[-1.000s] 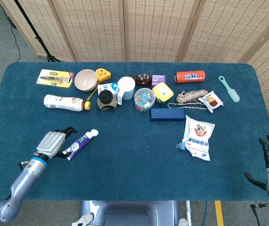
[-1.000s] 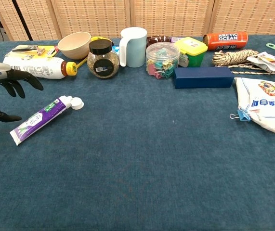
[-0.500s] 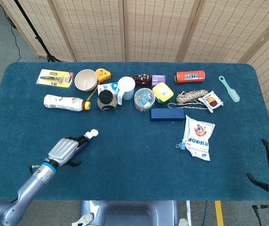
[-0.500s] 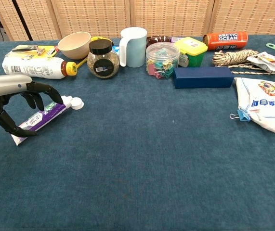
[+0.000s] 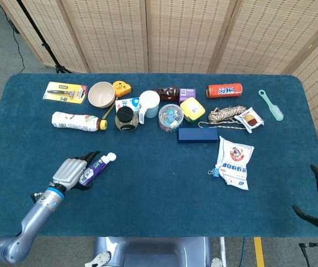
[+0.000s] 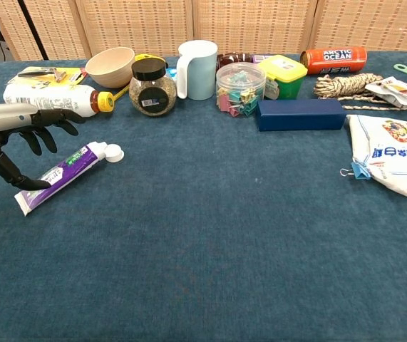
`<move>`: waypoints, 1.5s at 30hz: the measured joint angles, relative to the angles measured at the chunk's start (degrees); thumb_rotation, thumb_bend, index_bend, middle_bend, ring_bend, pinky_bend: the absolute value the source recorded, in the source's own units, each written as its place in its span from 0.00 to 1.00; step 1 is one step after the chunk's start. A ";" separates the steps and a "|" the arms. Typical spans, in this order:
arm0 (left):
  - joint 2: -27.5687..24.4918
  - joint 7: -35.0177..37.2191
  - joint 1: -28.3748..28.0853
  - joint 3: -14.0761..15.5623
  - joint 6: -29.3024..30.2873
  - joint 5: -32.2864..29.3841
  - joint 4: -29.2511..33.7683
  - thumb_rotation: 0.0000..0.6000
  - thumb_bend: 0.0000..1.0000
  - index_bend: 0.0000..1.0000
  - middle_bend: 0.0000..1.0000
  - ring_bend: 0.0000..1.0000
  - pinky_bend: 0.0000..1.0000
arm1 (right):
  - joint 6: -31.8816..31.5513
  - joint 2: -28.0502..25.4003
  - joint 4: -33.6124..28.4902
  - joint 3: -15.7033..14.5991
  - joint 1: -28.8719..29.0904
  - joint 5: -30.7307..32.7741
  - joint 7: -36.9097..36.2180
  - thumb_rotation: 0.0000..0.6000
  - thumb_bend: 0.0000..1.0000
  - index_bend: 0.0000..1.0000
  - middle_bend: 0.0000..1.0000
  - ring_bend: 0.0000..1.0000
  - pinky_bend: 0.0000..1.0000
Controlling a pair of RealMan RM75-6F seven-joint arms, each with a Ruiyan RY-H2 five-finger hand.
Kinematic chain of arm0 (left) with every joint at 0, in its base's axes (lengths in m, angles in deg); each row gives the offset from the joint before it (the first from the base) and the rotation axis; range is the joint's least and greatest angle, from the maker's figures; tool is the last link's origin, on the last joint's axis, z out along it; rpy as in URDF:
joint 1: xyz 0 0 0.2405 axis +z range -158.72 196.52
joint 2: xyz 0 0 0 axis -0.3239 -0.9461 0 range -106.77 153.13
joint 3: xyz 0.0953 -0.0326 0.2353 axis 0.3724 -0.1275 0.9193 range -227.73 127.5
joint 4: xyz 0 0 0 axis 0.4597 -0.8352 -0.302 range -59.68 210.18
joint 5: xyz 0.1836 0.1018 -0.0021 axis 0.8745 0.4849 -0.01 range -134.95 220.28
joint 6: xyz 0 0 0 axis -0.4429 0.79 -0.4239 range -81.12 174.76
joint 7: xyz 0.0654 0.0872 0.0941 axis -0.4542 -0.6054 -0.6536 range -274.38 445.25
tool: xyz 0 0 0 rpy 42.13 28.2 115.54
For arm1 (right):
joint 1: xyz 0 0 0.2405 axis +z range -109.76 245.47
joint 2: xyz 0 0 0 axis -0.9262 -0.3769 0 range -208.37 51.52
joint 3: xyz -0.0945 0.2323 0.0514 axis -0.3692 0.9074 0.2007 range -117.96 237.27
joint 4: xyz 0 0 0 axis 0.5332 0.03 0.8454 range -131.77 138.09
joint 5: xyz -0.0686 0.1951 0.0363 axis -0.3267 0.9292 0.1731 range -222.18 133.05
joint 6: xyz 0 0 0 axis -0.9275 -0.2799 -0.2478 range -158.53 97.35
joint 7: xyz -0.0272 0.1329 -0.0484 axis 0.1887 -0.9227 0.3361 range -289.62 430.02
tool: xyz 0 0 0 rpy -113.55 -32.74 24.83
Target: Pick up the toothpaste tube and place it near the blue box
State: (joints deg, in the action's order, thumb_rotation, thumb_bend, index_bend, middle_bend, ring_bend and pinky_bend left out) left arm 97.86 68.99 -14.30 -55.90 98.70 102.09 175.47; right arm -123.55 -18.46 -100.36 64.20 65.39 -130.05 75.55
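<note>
We hover left hand (image 6: 18,146), fingers spread, holding nothing, over toothpaste tube (image 6: 60,174) near bench's front-left corner. Grasp step; next, close fingers round tube.

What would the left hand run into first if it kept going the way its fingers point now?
Probably the toothpaste tube: the left hand hovers over the tube's flat end, fingers angled down toward it. Depth is unclear, so contact can't be confirmed.
</note>
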 measured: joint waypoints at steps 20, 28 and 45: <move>1.62 13.33 -4.06 -2.41 -11.05 -3.86 -6.67 1.00 0.24 0.08 0.14 0.27 0.29 | -0.52 -0.85 -2.15 -0.02 -0.64 0.25 2.25 1.00 0.00 0.05 0.00 0.00 0.03; 2.59 17.97 -4.09 -2.75 -12.29 -2.78 -8.48 1.00 0.24 0.10 0.16 0.29 0.31 | -0.67 -1.14 -3.08 -0.05 -0.81 0.16 2.97 1.00 0.00 0.05 0.00 0.00 0.03; -0.73 24.56 -1.76 -1.18 -10.35 6.25 -2.08 1.00 0.24 0.11 0.18 0.32 0.33 | -1.87 -2.06 -4.25 -0.21 -1.73 -0.54 2.60 1.00 0.00 0.05 0.00 0.00 0.04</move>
State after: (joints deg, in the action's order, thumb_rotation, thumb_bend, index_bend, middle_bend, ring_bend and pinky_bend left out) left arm 97.13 93.55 -16.05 -57.08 88.35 108.34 173.40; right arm -125.42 -20.52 -104.61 64.00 63.66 -130.59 78.15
